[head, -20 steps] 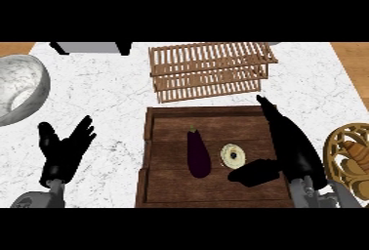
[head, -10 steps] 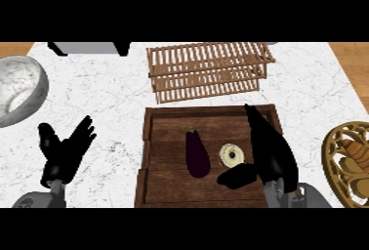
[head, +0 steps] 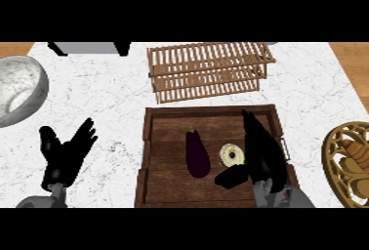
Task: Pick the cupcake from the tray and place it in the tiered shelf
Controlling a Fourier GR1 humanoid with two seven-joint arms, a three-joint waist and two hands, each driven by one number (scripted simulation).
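A small cream cupcake (head: 231, 155) sits in the dark wooden tray (head: 166, 122), right of a purple eggplant (head: 196, 152). My right hand (head: 259, 149) hovers over the tray with straight fingers pointing away. It lies just right of the cupcake, its thumb below the cake, and it is open. The slatted wooden tiered shelf (head: 209, 71) stands behind the tray. My left hand (head: 66, 152) rests open over the counter at the lower left, fingers up.
A grey speckled bowl (head: 18, 90) lies at the left edge. A wicker basket (head: 349, 158) with bread is at the right edge. A grey appliance (head: 90, 47) stands at the back left.
My right hand has shifted left across the tray and now lies beside the cupcake. The left hand, cupcake and eggplant have not moved.
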